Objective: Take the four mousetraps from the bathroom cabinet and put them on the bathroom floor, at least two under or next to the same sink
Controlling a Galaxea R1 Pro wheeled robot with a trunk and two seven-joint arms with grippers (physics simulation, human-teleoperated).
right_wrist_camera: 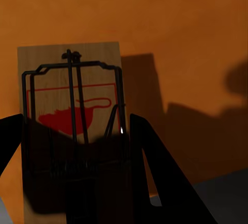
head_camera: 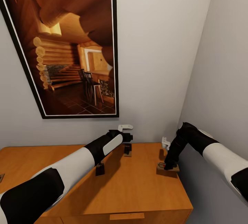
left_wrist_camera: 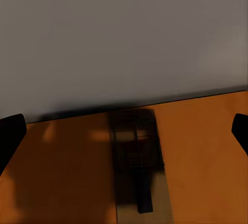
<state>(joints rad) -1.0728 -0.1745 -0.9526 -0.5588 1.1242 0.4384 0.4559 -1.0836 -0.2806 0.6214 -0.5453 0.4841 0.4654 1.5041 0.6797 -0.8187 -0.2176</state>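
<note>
Step in hand, judged from the scene: picking a mousetrap off the cabinet [head_camera: 137,182] top near its right rear corner. Best done by closing squarely across the board's width, clear of the wire spring, then lifting straight up before swinging away from the near wall.

Right hand [head_camera: 169,165] down on a mousetrap [head_camera: 167,169], fingers [right_wrist_camera: 155,172] spread to either side of the tan board; not yet visibly clamped, so firm hold or not — cannot tell.

Left hand [head_camera: 127,148] low over the table top by the back wall, fingers [left_wrist_camera: 10,133] wide apart, nothing held, second mousetrap [left_wrist_camera: 135,162] lying just ahead between them. Third mousetrap [head_camera: 100,169] beside the left forearm.
</note>
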